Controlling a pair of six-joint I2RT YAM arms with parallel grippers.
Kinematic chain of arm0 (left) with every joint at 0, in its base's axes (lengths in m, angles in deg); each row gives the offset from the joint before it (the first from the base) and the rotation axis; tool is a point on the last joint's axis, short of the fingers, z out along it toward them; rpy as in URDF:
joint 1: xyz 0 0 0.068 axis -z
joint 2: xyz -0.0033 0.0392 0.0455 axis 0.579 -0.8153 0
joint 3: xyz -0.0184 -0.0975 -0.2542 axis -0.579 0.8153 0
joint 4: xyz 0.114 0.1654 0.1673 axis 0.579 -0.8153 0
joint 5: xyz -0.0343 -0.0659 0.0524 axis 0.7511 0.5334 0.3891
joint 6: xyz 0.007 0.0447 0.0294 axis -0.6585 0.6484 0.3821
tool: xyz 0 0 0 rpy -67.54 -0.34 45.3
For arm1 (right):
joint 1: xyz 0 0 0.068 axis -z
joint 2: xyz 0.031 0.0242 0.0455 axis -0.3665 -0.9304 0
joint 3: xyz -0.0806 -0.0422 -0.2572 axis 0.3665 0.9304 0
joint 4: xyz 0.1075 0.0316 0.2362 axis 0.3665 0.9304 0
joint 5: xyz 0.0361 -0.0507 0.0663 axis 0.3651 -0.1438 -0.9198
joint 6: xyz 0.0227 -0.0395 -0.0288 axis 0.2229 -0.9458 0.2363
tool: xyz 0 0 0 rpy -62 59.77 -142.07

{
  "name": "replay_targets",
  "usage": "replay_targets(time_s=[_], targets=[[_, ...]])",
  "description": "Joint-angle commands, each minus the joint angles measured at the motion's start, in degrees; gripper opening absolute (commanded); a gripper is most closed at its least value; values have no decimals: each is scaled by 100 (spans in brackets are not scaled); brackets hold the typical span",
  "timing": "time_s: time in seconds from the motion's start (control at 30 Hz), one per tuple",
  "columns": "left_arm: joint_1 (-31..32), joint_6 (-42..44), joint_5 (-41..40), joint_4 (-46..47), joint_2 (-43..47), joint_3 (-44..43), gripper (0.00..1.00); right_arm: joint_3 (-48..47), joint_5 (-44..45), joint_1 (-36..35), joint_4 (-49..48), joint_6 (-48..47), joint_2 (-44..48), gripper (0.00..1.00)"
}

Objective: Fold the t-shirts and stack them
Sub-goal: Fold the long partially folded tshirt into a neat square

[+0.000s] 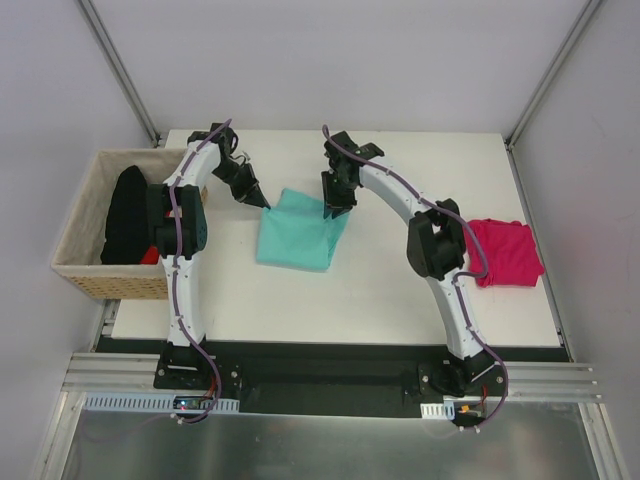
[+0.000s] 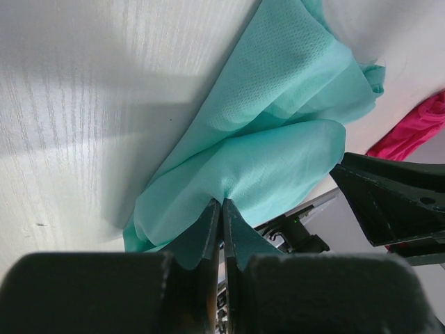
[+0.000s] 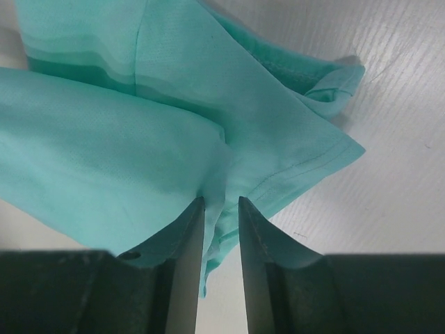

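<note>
Left gripper (image 2: 221,203) is pinched shut on a fold of the teal t-shirt (image 2: 278,160). The right gripper (image 3: 221,202) has cloth between barely parted jaws, can't tell if it's clamped. Teal looks half-folded mid-table (image 1: 400,290), pink t-shirt (image 1: 505,252) sits folded far right, nothing stacked yet. Only the top view shows that layout, and only the wrist cams show the pinches.

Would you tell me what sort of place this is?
Probably a robotics lab cell: a white table enclosed by plain panels, an aluminium rail at its near edge, and a basket of clothes.
</note>
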Motion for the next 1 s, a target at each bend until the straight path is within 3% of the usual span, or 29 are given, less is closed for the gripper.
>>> replay_targets(time_s=[0.0,0.2,0.3,0.33,0.37,0.97], targets=[[14,-20,152,-177,-54,-150,1,8,-205,32,-86,111,-64,29],[22,-37,143,-177,-54,-124,1,95,-355,32,-156,85,-116,28],[22,-46,135,-185,-28,-80,1,174,-451,32,-235,68,-99,17],[31,-46,134,-185,-36,-71,1,209,-460,32,-261,59,-81,5],[31,-46,126,-177,-28,-63,1,218,-460,32,-270,50,-64,1],[233,-152,178,-185,87,-317,0,1018,892,-126,-745,-73,1026,1]])
